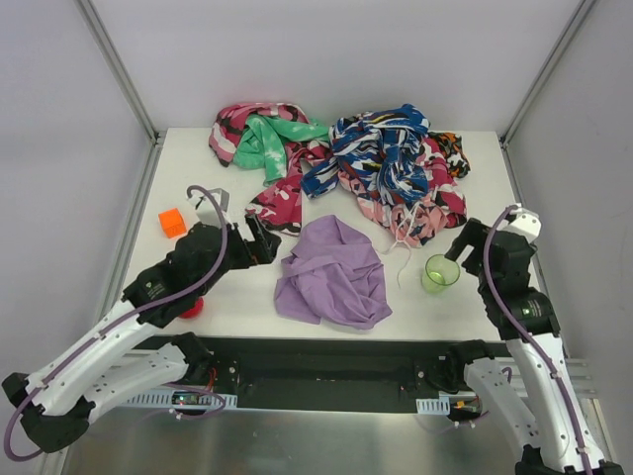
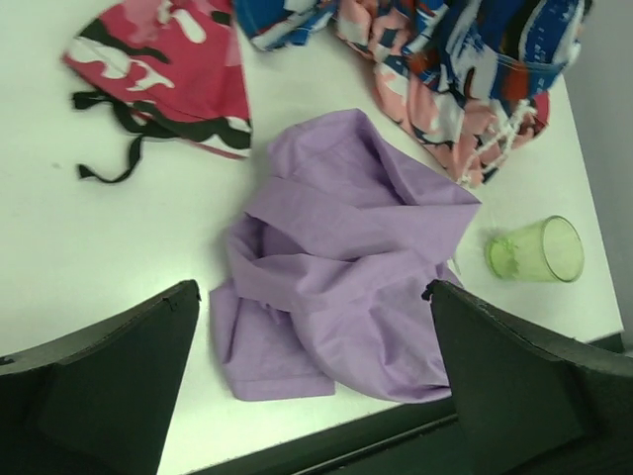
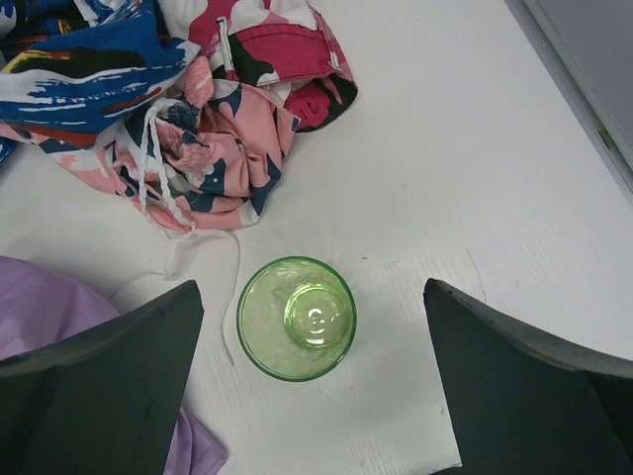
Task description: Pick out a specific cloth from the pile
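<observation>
One lilac cloth (image 1: 331, 272), one pile (image 1: 376, 163), one green cup (image 1: 440, 272), one orange block (image 1: 172, 222)

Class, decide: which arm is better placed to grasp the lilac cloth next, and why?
Left. The left fingers are open with the lilac cloth between them in the wrist view; the right fingers frame the green cup instead.

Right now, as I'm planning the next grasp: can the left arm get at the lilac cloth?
Probably yes. The left pincer hangs open just left of the lilac cloth, which lies uncovered on the near side of the pile; the green cup stands off to its right.
</observation>
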You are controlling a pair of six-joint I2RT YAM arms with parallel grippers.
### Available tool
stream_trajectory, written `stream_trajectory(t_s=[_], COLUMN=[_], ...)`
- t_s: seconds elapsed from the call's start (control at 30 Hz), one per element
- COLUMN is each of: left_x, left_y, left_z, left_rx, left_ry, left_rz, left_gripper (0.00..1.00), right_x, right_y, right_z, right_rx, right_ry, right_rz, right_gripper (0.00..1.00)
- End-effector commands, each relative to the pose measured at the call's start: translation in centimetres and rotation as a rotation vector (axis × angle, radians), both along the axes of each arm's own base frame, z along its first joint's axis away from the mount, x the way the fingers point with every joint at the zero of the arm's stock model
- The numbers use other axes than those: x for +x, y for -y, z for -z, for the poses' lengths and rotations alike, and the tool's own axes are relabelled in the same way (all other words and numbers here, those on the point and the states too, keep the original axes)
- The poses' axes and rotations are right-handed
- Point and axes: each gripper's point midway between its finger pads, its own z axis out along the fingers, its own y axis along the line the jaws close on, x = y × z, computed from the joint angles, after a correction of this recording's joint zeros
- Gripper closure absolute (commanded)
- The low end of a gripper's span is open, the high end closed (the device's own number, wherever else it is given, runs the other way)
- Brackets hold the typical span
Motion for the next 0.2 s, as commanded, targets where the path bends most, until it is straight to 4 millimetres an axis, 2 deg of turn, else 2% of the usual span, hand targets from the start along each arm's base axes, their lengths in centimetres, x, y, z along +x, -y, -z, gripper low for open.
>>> stream_trajectory(t_s=[0.0,0.17], left_x=[-0.38,-0.43], left_y=[-3.84,-3.85], left_z=[2.01,2.40], left_rx=[0.127,0.121], left_ry=[-0.029,-0.041], left_rz=[-0.124,-0.132], left_gripper=[0.01,0.01], right_x=[0.11,0.49], right_y=[0.23,-0.31], right_z=[-0.32,-0.62], right_rx=[-0.041,-0.035], right_ry=[0.031,0.044], right_rz=[-0.026,-0.059], right_gripper=[0.04,0.04])
